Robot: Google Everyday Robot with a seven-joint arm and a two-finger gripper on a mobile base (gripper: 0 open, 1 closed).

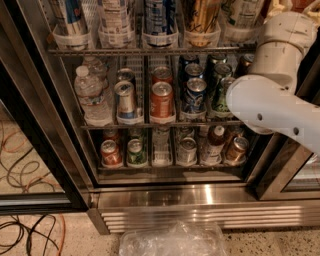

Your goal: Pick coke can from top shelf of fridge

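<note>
Gripper is at the top right edge above the white arm, closed but mostly cut off by the frame, so I cannot tell whether it is touching anything. Just right of it is a red sliver, probably the coke can, level with the top shelf of the fridge. Its script and lid are not visible.

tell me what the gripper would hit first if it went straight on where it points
Cannot say: the gripper is out of view, past the top edge where the white arm leaves the picture. That arm stands beside the top shelf at its right end, so possibly something there.
</note>
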